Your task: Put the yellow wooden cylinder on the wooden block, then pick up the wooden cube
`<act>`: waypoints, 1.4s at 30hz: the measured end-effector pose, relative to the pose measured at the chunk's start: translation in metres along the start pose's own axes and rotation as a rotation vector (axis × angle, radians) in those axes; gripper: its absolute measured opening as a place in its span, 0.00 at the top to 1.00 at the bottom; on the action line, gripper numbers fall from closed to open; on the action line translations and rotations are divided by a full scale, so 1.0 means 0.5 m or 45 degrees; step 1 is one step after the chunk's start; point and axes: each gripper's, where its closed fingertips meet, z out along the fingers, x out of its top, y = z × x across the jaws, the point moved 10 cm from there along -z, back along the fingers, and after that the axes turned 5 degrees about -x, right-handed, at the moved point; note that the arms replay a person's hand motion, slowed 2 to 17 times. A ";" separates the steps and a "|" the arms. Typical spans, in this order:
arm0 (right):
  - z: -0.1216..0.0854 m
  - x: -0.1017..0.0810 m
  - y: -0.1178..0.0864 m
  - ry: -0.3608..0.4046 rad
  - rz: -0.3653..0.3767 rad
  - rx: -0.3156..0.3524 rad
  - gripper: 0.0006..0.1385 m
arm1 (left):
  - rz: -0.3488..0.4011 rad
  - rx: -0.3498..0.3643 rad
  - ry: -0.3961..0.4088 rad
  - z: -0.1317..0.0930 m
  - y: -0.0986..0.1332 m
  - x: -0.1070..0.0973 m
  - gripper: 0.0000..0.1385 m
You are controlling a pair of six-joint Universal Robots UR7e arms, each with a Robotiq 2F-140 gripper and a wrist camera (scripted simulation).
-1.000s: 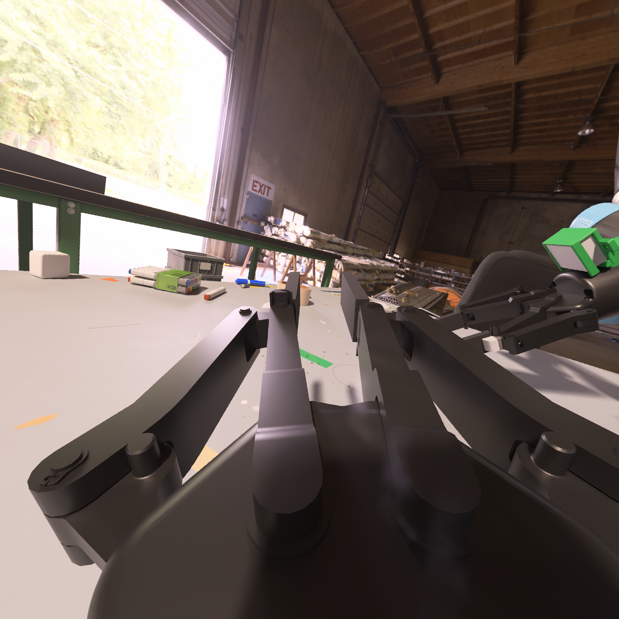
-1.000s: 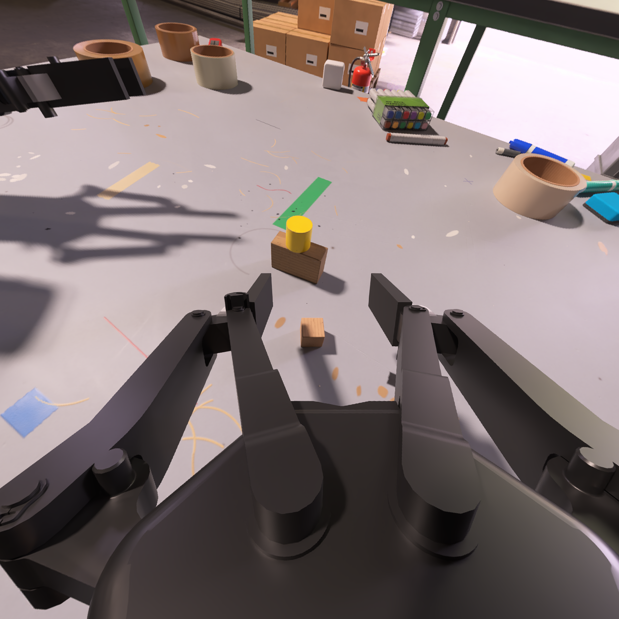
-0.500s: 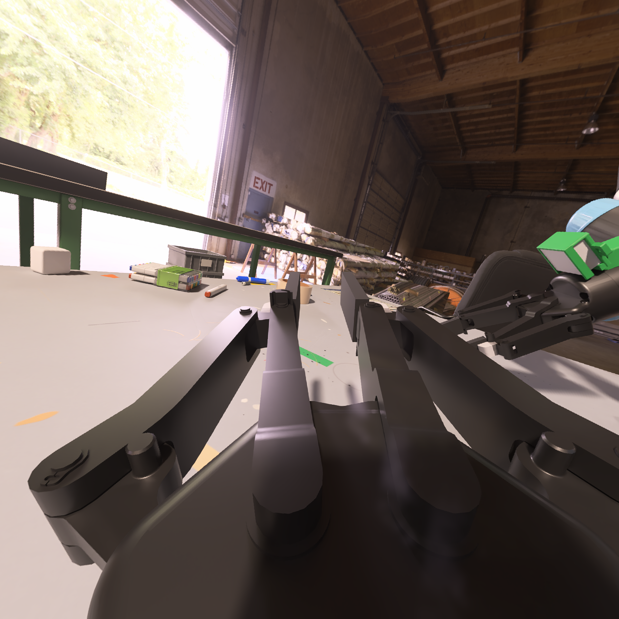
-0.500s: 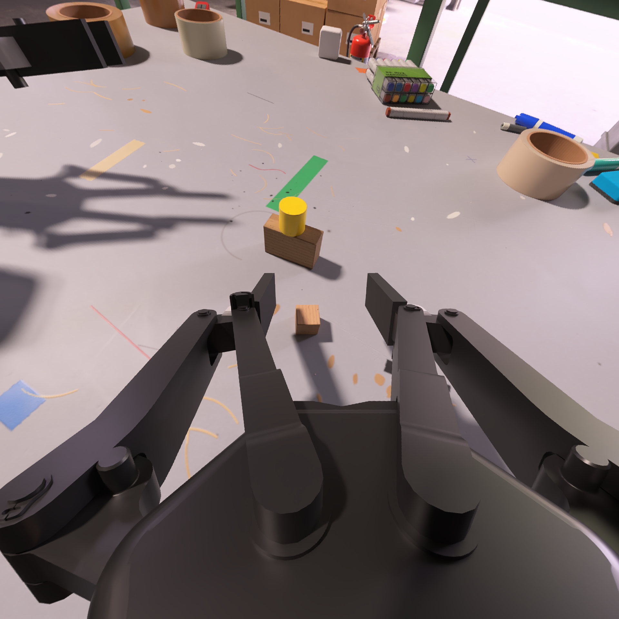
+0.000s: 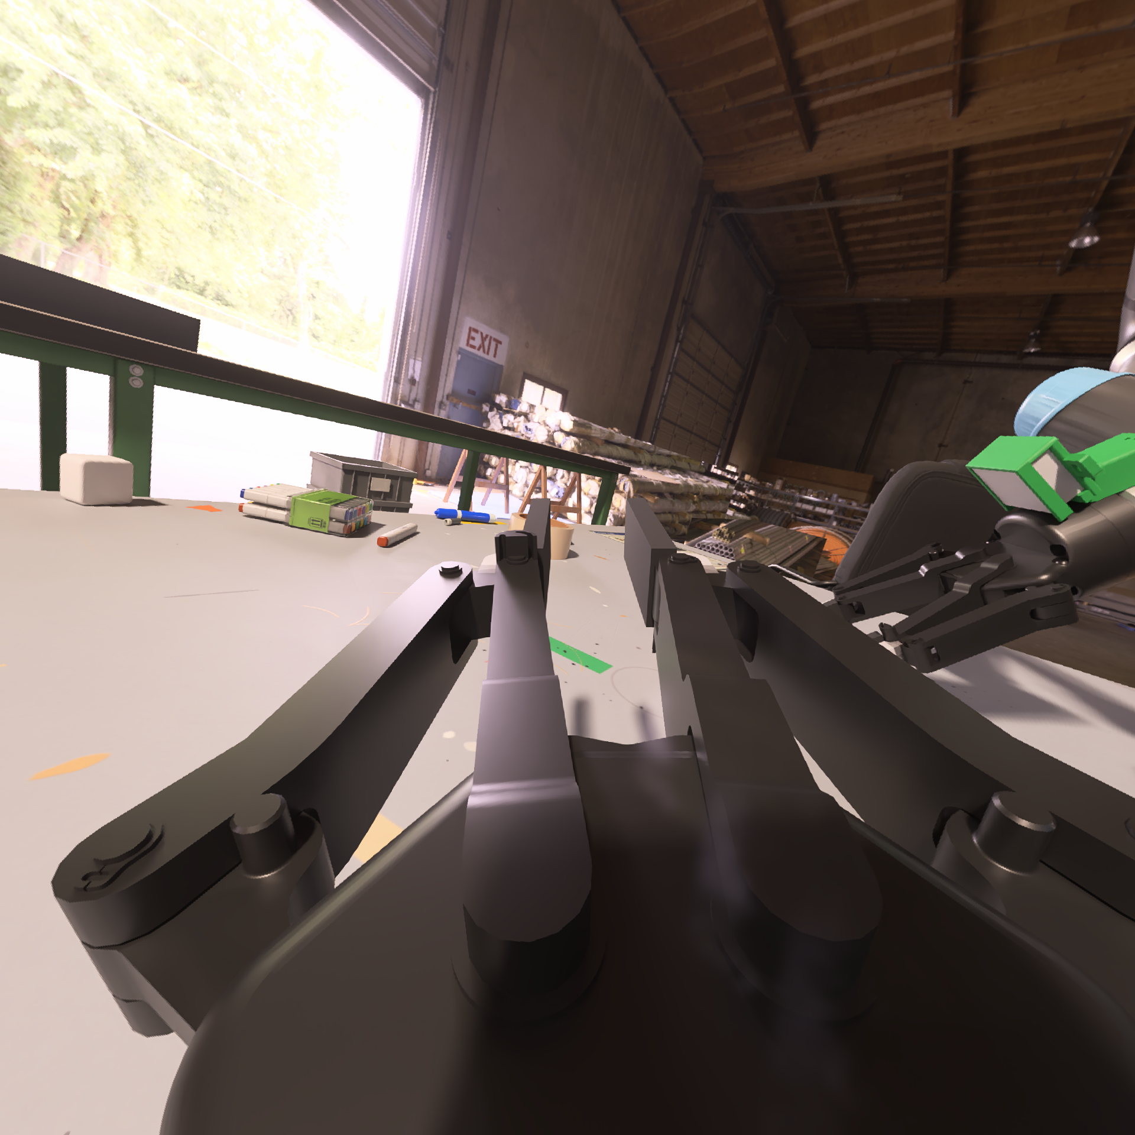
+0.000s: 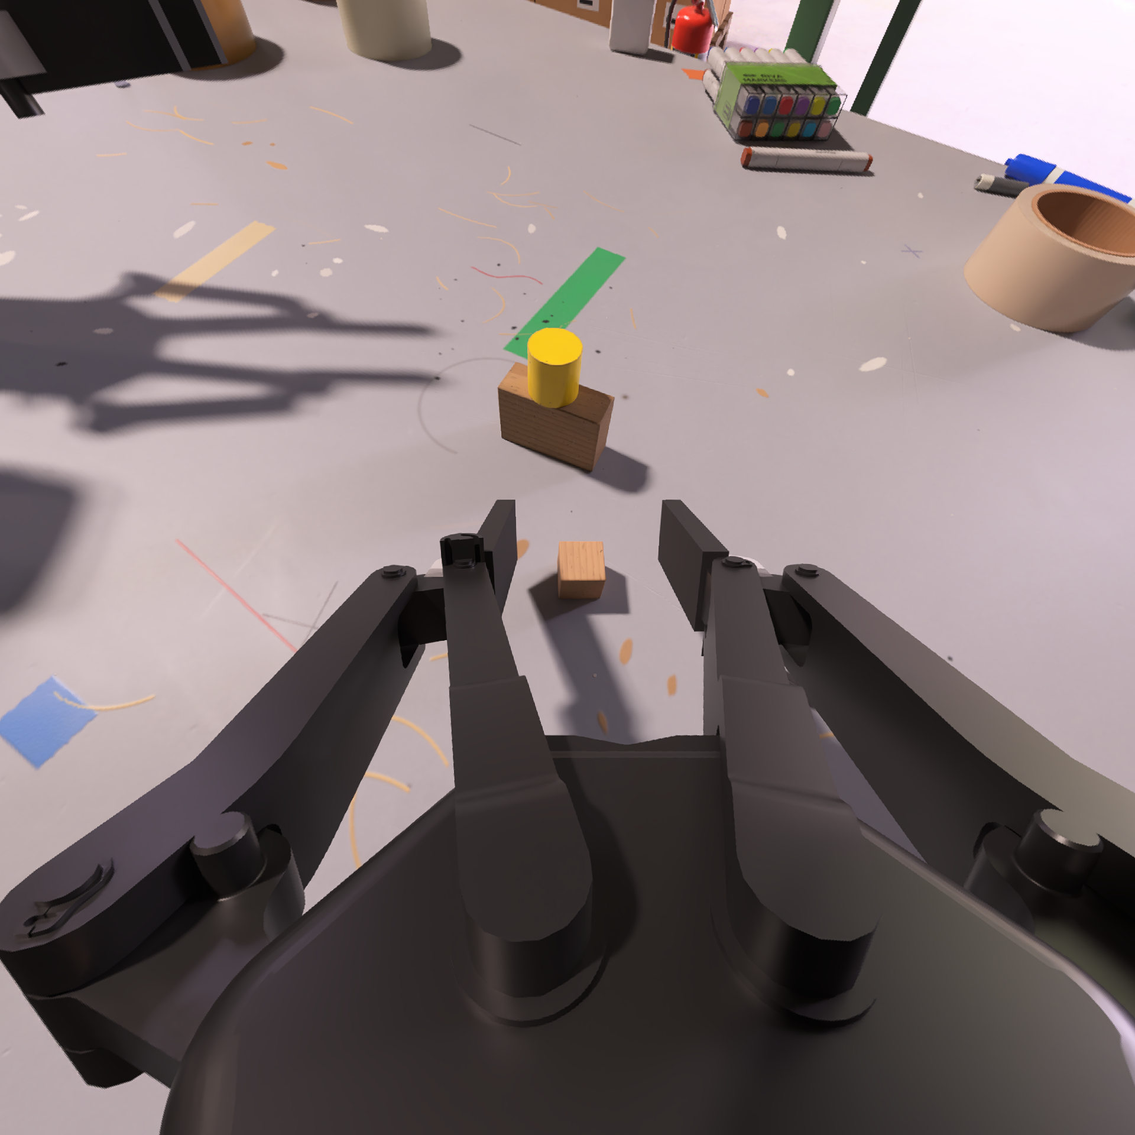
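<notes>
The small yellow wooden cylinder (image 6: 554, 367) stood upright on top of the brown rectangular wooden block (image 6: 556, 424), set near the middle of the block's top, so the first half of the task looked done. The block rested on the grey, paint-flecked table (image 6: 860, 467), at the near tip of a strip of green tape (image 6: 574, 295). Nearer the camera, the little pale wooden cube (image 6: 581, 569) sat alone on the table, well apart from the block, which should leave room for fingers to come down on either side without knocking the stack. The right gripper (image 6: 586, 543) hung above it with its jaws spread wide and nothing between them; the cube appeared in the gap, closer to the left finger than the right, and not touching either. How high the fingertips were above the table was hard to judge from this angle, though the cube seemed to lie below them. The likely next step was a descent and a small sideways correction before closing. The left gripper (image 5: 583, 540) was held off to the side, low over bare table, its jaws parted to a moderate gap and empty, probably parked there to keep clear of the working arm.
</notes>
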 end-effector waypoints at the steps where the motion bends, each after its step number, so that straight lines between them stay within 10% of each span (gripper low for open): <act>1: 0.001 -0.001 0.000 -0.004 -0.002 -0.002 0.56 | 0.000 0.000 0.001 0.000 0.000 0.000 0.76; 42: 0.023 -0.011 0.004 -0.081 -0.128 0.124 0.86 | -0.019 0.002 0.005 -0.001 -0.003 0.000 0.76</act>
